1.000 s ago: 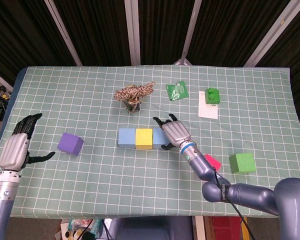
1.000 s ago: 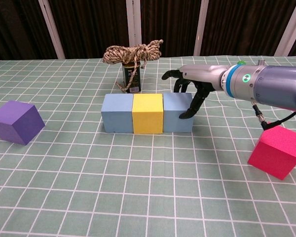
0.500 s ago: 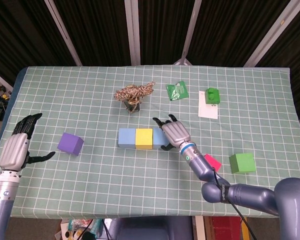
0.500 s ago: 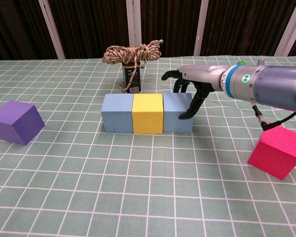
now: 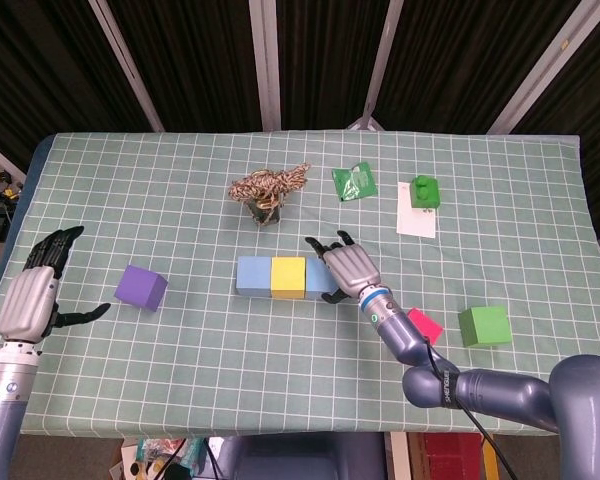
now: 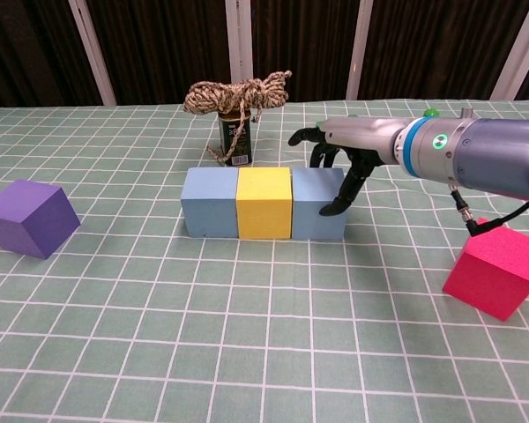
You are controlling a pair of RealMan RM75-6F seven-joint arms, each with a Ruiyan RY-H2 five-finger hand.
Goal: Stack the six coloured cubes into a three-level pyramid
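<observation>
Resting against the right end of a row of three cubes, my right hand (image 6: pixel 344 163) has its fingers behind the right-hand blue cube (image 6: pixel 317 201), the thumb tip touching its front right edge; I cannot tell whether the fingers truly clamp it or only lie behind it. That cube sits flush against the yellow cube (image 6: pixel 264 204), which in turn touches the left-hand blue cube (image 6: pixel 209 204), all three in a straight line on the green checked tabletop (image 6: pixel 247 352).

My left hand (image 5: pixel 35 290) hovers near the left edge of the tabletop, fingers spread and holding nothing, with the purple cube (image 5: pixel 141 287) just to its right and well apart from the row.

A pink cube (image 6: pixel 496 271) lies near my right forearm, tilted on one corner in the head view, and the green cube (image 5: pixel 484 325) sits beyond it toward the right edge. Behind the row stands a small dark can (image 6: pixel 234 137) with a tangle of rope (image 6: pixel 238 94) heaped on top. Farther back right lie a green packet (image 5: pixel 353 182) and a green toy (image 5: pixel 424 190) on a white card (image 5: pixel 415 218).
</observation>
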